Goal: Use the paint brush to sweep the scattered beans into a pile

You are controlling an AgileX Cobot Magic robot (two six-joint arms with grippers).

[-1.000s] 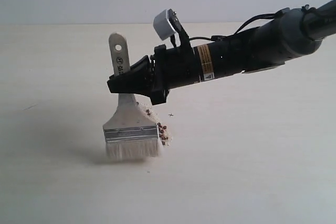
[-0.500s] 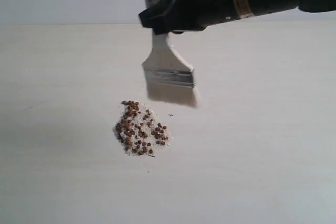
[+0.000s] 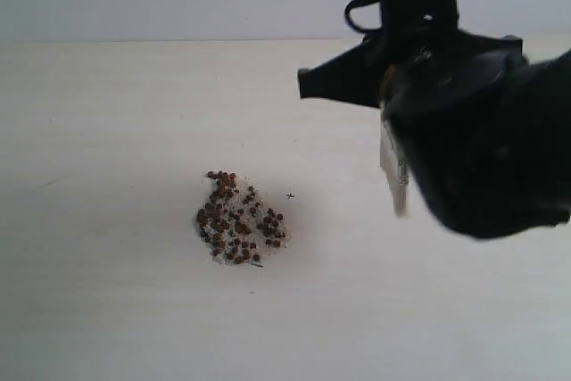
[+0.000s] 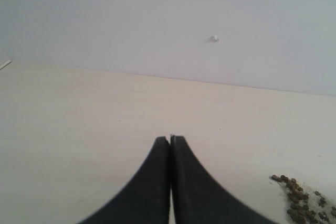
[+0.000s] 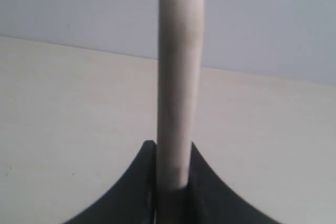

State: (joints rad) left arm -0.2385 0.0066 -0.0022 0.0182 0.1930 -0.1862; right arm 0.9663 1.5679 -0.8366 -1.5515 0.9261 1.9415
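Tiny round reddish-brown beans point(image 3: 239, 219) in one compact pile; right gripper point(image 5: 173, 150) clamps pale wooden-handled paint brush point(image 5: 178, 77); left gripper point(image 4: 170, 140) closed, empty.

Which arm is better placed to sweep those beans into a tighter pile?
The right. The right gripper is shut on the paint brush, in the air near the beans. The left gripper is shut and holds nothing.
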